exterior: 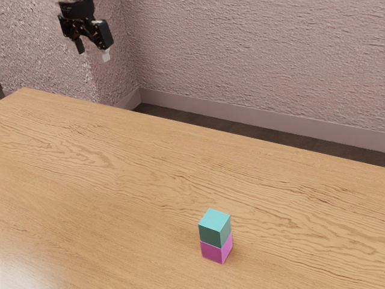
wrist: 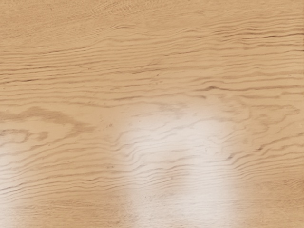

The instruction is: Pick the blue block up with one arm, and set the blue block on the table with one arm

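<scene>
My gripper [exterior: 92, 50] hangs high at the exterior view's upper left, far from the blocks, its two fingers apart with nothing between them. The blue block [exterior: 215, 227], light teal-blue, rests on top of a magenta block [exterior: 216, 250] in the exterior view's lower middle. The two blocks touch and form a small upright stack on the wooden table [exterior: 120, 180]. In the wrist view lies bare wooden tabletop [wrist: 152, 71] with pale glare patches.
A rough pinkish wall [exterior: 258, 60] with a pale baseboard [exterior: 240, 109] stands beyond the table's far edge. Dark floor [exterior: 198, 120] shows between the wall and that edge.
</scene>
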Robot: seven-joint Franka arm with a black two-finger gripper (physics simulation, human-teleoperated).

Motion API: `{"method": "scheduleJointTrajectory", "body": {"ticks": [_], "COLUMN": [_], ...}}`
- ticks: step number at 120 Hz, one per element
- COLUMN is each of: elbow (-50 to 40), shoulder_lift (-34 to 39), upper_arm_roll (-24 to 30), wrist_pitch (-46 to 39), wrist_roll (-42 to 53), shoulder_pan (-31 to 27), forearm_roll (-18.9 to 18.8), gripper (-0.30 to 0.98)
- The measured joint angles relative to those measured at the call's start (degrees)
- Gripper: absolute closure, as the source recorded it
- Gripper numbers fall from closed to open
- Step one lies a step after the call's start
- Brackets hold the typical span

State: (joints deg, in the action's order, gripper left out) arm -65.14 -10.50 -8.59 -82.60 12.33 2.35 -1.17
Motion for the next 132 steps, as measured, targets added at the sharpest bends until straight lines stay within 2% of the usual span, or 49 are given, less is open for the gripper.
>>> {"method": "scheduleJointTrajectory", "body": {"ticks": [18,33,42,60,82,96,114,132], "elbow": [-0.44,-14.43,-17.59,-20.26,-24.55,-26.93,-30.81,-38.68], "shoulder_lift": [0.44,5.74,5.54,0.78,-1.9,-4.1,-4.21,0.06], "upper_arm_roll": [0.53,0.57,0.91,1.52,1.53,1.8,1.76,1.63], "wrist_pitch": [0.33,-5.31,-8.54,-14.52,-21.83,-24.49,-27.44,-29.29], "wrist_roll": [-0.09,-0.3,-1.17,-4.66,-9.05,-11.66,-14.92,-17.5], "shoulder_pan": [0.04,3.92,6.32,11.1,16.53,17.72,21.6,26.76], "forearm_roll": [0.18,0.4,0.84,2.8,6.82,9.78,12.41,11.73], "gripper": [0.0,0.0,0.0,0.0,0.0,0.0,0.0,0.0]}}
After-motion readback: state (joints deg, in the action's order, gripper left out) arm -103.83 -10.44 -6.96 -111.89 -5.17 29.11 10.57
